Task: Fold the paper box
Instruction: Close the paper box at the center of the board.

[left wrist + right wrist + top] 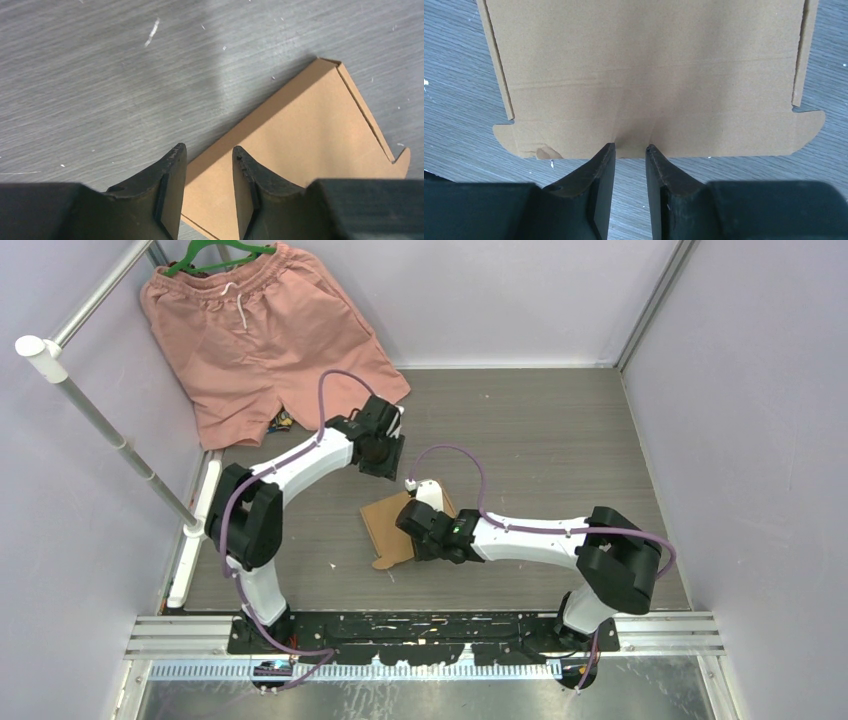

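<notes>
Right hand (630, 148), partly open and gripping nothing, is nosing against the near edge of the paper box (649, 70) lying on the counter (560, 440). Left hand (209, 152), likewise parted and empty, is hovering above another edge. Early folding, seemingly; next calls for raising a flap along its crease.

Looks like a robotics lab test cell, not anyone's home. A left arm (300, 465) and a right arm (540, 537), white with black joints, are bolted to a black base plate (430, 625) on aluminium rails (670, 630) at the edge of a grey wood-grain table (560, 430). Purple cables (462, 453) loop along them. Plain lavender walls (500, 300) with metal corner framing box the table in. Pink shorts (260, 330) hang off a green hanger (215, 255) by a white pole (110, 430).
</notes>
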Action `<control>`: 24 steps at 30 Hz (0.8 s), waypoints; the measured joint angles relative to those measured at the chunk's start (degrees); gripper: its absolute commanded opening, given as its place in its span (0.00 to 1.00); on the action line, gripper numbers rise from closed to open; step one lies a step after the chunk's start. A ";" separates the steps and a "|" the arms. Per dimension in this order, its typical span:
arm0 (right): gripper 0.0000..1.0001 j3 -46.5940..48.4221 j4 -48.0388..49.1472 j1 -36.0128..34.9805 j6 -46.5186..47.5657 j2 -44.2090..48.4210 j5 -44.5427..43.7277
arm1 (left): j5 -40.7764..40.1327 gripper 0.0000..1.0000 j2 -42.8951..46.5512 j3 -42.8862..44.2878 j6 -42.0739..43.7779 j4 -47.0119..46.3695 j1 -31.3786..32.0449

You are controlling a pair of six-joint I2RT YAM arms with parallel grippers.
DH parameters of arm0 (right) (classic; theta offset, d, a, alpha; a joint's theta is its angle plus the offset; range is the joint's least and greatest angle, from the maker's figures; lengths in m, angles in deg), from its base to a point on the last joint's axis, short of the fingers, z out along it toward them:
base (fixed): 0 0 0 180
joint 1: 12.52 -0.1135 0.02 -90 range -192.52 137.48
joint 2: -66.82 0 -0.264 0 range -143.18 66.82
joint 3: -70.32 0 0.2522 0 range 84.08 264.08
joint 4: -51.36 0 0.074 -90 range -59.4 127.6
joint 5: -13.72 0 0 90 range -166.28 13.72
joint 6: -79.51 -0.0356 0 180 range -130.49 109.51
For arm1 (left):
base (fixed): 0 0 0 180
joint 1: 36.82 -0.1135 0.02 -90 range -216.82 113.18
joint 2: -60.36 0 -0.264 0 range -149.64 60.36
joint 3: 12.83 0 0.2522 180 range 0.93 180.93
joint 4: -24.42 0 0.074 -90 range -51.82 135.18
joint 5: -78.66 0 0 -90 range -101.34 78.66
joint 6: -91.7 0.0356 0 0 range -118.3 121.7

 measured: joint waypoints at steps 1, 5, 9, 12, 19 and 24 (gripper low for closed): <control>0.35 0.00 0.00 0.07 0.00 0.00 0.02 | 0.37 0.39 0.20 -0.28 0.00 0.02 0.15; 0.35 0.02 -0.02 0.13 0.00 0.00 0.33 | 1.86 0.39 0.20 -1.86 -0.04 0.39 1.29; 0.35 0.02 -0.02 0.20 0.00 0.00 0.48 | 2.60 0.39 0.20 -3.30 -0.17 0.96 3.13; 0.35 0.04 -0.02 0.20 0.00 0.00 0.50 | 2.86 0.39 0.20 -3.61 -0.63 0.96 4.00; 0.35 0.04 -0.02 0.20 0.00 0.00 0.63 | 3.21 0.33 0.17 -3.63 -1.11 0.96 4.66; 0.35 0.04 0.00 0.20 -0.02 0.00 0.63 | 3.04 0.36 -0.15 -3.63 -1.09 0.96 4.72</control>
